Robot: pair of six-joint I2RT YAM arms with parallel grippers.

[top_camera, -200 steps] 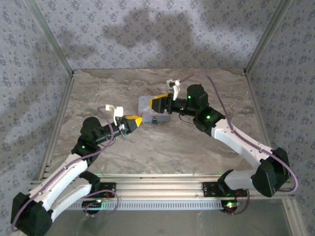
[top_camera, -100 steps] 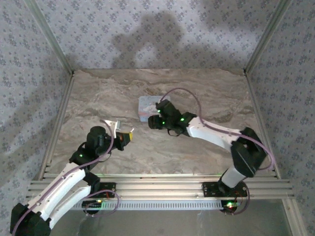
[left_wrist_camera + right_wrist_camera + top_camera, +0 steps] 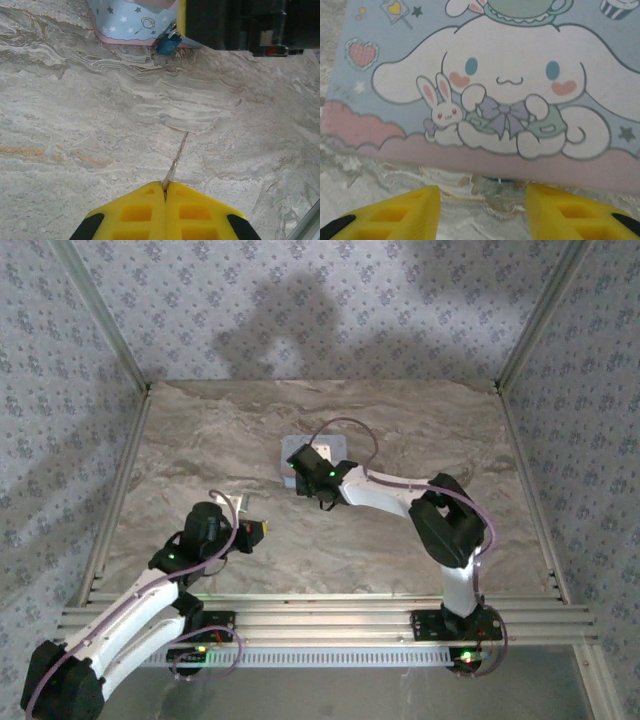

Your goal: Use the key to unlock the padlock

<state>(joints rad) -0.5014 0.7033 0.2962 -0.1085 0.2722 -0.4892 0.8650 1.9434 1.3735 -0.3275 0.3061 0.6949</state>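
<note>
The step in hand looks like the approach: the key is ready but the lock is not yet reached. The left claw [image 3: 165,187] is pinched tight on the key [image 3: 176,157]. Its thin metal blade juts out past the yellow fingertips, low over the marbled bench [image 3: 75,125], and points roughly toward the lock. The padlock [image 3: 167,44] is small and dark blue-teal. It sits at the edge of the pale blue cartoon tin [image 3: 130,17], just beside the tin's pink border and well apart from the key's tip. The right claw [image 3: 482,205] hovers at that same edge of the tin with its jaws apart and nothing between them (bare bench shows in the gap), so it grips neither tin nor lock. In the left wrist view its dark body sits just beside the padlock, to the right of it.

Judging from this, the next move calls for two things. The right claw probably needs to steady the padlock or the tin, so the lock does not shift away under the key. Then the left claw has to carry the key across the open bench and line the blade up with the keyhole, which I cannot make out here. The lock is tiny, so the aim must be fine, and a slight tilt of the blade could make it skid off the body
</note>
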